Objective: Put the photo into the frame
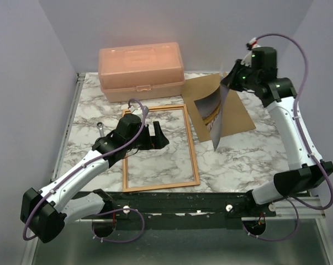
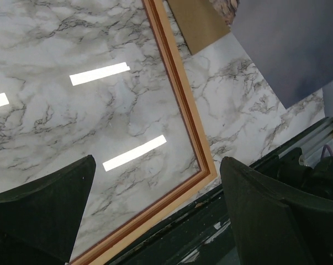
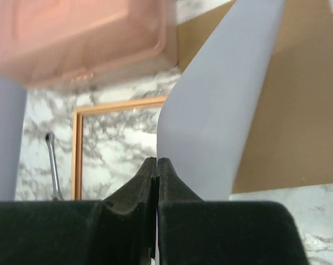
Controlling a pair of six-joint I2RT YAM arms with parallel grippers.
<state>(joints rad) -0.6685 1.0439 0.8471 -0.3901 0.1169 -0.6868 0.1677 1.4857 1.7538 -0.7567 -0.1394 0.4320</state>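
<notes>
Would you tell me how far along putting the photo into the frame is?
Done: the photo is picked up. In hand: the right jaws are shut on its edge, and it hangs over the brown backing board. Left: the frame lies flat and empty, left jaws open above it; the photo has yet to go in.

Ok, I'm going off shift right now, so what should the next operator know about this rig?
Left gripper: open, over the frame, holding nothing.
Right gripper: shut on the photo, which is held up over the brown backing board.
Frame: flat on the table, nothing in it.
Done: photo picked up.
Left: carry it over and lay it in the frame.
</notes>
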